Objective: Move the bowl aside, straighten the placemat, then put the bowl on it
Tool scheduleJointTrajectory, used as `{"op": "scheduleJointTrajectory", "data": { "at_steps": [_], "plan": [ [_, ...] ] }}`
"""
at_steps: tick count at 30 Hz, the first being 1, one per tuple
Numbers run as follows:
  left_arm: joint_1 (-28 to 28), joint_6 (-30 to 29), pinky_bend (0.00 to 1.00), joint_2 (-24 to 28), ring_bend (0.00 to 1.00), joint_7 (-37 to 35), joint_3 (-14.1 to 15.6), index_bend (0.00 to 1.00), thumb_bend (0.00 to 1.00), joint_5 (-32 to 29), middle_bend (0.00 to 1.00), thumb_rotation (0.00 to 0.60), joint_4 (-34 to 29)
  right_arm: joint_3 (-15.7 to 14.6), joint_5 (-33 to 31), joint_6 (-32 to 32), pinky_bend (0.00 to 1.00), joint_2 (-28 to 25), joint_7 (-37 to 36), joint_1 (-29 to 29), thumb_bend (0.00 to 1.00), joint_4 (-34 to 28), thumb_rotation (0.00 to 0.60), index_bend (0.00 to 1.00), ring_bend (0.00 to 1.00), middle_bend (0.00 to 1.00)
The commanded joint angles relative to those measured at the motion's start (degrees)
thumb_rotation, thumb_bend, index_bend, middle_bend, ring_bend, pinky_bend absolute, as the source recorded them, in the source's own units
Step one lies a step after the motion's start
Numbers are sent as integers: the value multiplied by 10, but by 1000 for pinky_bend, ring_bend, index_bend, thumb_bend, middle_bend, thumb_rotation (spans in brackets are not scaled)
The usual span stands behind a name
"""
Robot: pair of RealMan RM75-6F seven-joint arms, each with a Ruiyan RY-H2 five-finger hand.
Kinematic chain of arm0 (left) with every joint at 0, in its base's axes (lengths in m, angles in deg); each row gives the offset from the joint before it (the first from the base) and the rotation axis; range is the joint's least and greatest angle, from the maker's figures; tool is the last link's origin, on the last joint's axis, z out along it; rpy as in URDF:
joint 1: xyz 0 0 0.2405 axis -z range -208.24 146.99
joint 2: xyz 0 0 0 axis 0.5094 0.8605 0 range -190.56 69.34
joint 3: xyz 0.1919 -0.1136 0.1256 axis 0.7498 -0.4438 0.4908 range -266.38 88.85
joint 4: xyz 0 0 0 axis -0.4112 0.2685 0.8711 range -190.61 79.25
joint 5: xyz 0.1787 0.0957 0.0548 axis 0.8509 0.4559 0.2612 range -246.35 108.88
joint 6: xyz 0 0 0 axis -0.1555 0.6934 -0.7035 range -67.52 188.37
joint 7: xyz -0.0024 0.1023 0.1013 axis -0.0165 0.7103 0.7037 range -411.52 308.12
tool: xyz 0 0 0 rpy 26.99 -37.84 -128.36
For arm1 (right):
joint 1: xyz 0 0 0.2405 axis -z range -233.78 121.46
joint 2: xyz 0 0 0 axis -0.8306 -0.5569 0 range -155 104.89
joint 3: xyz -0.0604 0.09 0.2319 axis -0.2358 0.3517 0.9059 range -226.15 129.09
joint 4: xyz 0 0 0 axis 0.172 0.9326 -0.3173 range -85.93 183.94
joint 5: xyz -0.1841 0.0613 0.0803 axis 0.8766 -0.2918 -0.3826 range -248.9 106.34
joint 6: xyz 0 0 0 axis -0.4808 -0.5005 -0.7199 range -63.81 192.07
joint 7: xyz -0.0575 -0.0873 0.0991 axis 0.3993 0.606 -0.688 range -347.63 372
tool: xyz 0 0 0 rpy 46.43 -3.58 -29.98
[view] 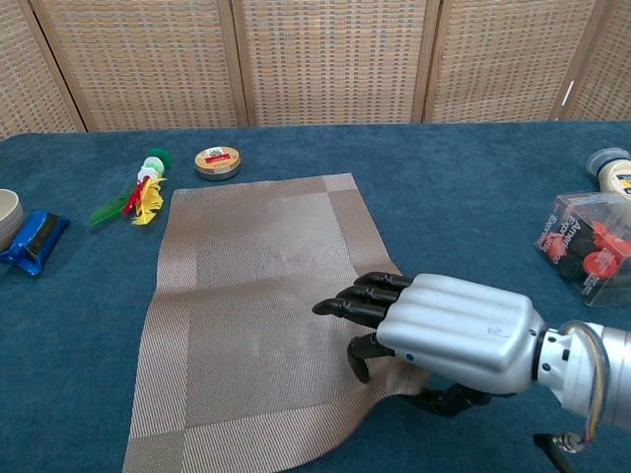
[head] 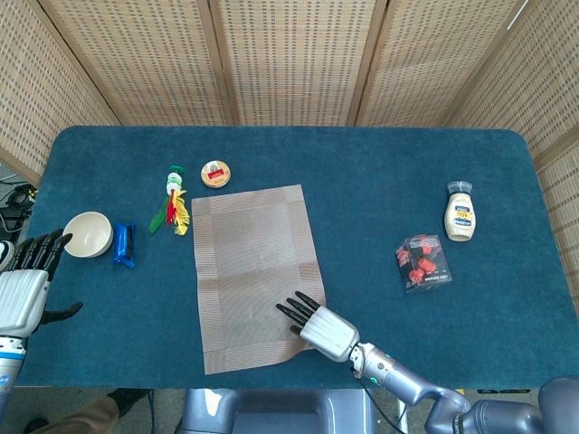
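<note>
Placemat (head: 251, 271) lies askew in the middle of the blue tabletop (head: 380, 181), its near right corner lifted and rumpled. Gripping that corner is the right robot hand (view: 434, 330), dark fingers (view: 360, 296) on top and thumb curled beneath the edge. At the tabletop's left edge, the left robot hand (head: 25, 280) hangs empty with fingers spread, just near of the bowl (head: 88, 234). A blue packet (head: 124, 244) lies just beside the bowl.
</note>
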Motion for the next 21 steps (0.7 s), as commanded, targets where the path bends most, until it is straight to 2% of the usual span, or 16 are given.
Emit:
{"op": "scheduleJointTrajectory", "data": {
  "at_steps": [1,6,14,17,21],
  "plan": [
    [0,1,0,0,0,-1,-1,0,0,-1,0,600,0,-12,16,-15,0,-1,-8,0,767,3,600,704,0,0],
    [0,2,0,0,0,-2,-2,0,0,-3,0,600,1,-41,64,-55,0,-16,-26,-1,766,4,600,707,0,0],
    [1,6,0,-4,0,13,2,0,0,4,0,600,-2,-109,141,-141,0,-95,-37,22,751,7,600,715,0,21],
    [0,6,0,-6,0,20,3,0,0,4,0,600,-4,-115,169,-168,0,-128,-16,20,733,28,600,714,0,37],
    [1,6,0,-10,0,29,1,0,0,-2,0,600,-5,-97,192,-187,0,-178,8,-2,685,66,600,705,0,60]
  ]
}}
